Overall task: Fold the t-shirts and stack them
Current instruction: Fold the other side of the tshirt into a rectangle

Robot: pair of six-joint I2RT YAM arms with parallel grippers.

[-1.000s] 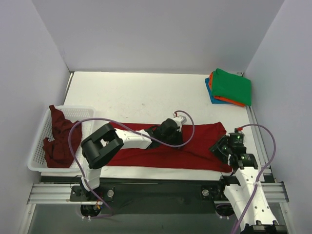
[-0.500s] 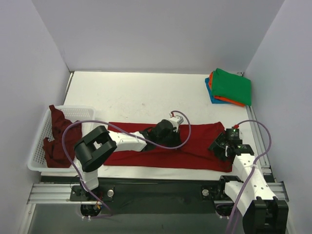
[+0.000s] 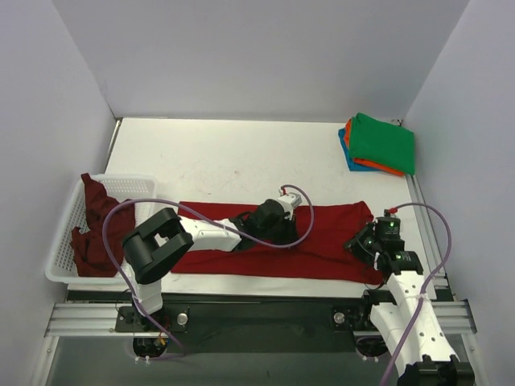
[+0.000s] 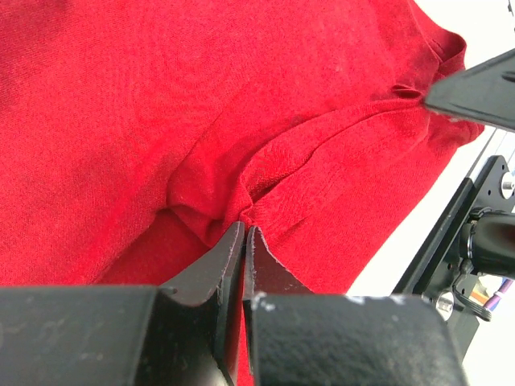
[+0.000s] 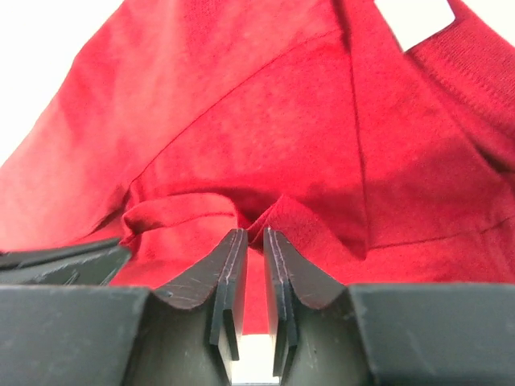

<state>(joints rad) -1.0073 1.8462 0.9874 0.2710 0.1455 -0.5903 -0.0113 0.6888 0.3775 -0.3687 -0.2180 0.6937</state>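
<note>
A bright red t-shirt (image 3: 330, 241) lies as a long strip across the near part of the table. My left gripper (image 3: 282, 231) is at its middle, shut on a raised fold of the red cloth (image 4: 161, 96), jaws (image 4: 244, 229) together. My right gripper (image 3: 360, 244) is at the shirt's right end, jaws (image 5: 256, 235) nearly together with a pinch of red cloth (image 5: 241, 121) between the tips. A darker maroon t-shirt (image 3: 96, 229) lies crumpled in the basket. Folded green (image 3: 382, 143), orange (image 3: 378, 167) and blue (image 3: 348, 154) t-shirts sit stacked at the far right.
A white mesh basket (image 3: 60, 261) stands at the table's left edge. The metal rail (image 3: 265, 310) runs along the near edge. White walls close the left, back and right. A right gripper finger (image 4: 475, 80) shows in the left wrist view.
My left gripper has shifted a little left and toward the near edge with the cloth. The right gripper has barely moved at the shirt's right end.
</note>
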